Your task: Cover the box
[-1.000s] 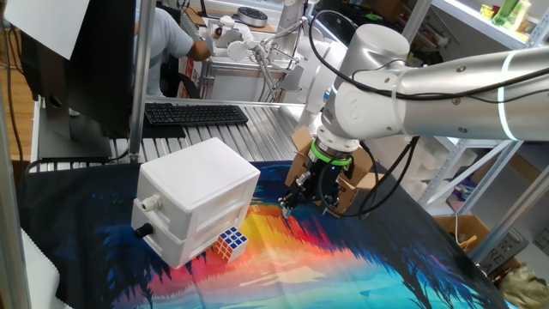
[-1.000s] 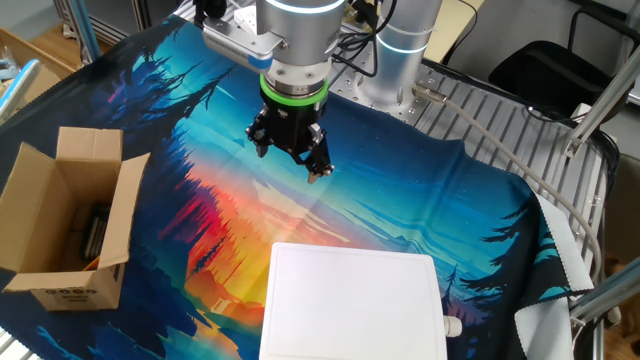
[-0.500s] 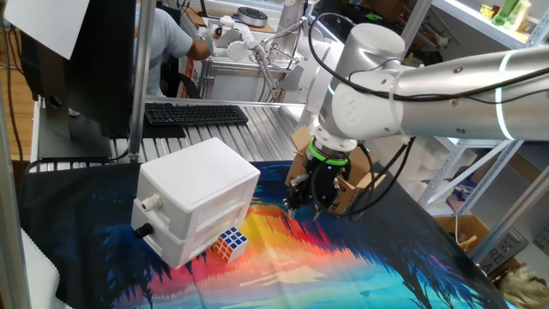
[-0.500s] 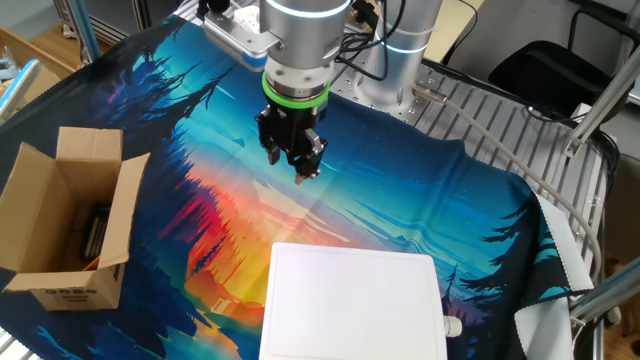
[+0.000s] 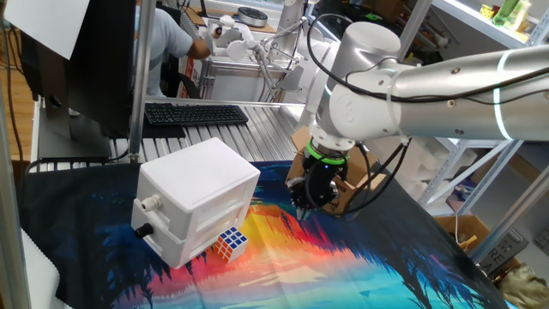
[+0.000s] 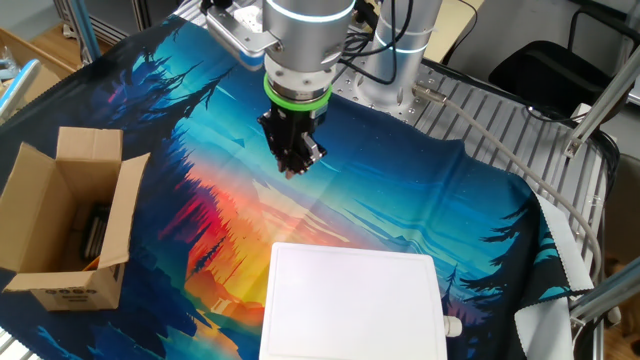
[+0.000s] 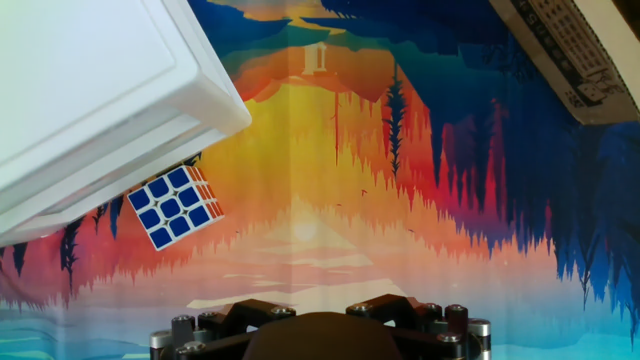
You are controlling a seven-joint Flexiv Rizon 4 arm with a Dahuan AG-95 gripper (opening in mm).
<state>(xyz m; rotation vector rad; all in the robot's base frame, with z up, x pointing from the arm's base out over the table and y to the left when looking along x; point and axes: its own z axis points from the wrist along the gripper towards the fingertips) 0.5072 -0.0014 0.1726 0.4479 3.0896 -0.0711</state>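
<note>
Claw (image 6: 292,168) first: my two fingers are pressed together with nothing between them, pointing straight down and hanging well above the printed cloth (image 6: 250,210), touching none of the things around it. My arm (image 5: 446,81) reaches in from the side in one fixed view, white with a green ring just above the claw.

Largest of all is the desk (image 6: 500,130), with its ribbed metal top showing past the edge of the cloth. That cloth covers most of it, a picture of dark trees against blue, orange and red.

Next comes the white plastic box (image 5: 196,199), standing on the cloth well apart from my claw, with a white knob and a black knob on one side. From the other fixed view I see only its flat lid (image 6: 352,300).

Then the box (image 6: 68,228), brown cardboard, sitting near the edge of the cloth, well apart from my claw. Its top flaps stand open and something dark lies inside; black print shows on one low side. In the hand view only a corner (image 7: 565,55) of it shows.

Smallest is the puzzle cube (image 5: 230,243), resting on the cloth just beside the white plastic box, blue and white squares facing my hand camera (image 7: 173,207).
</note>
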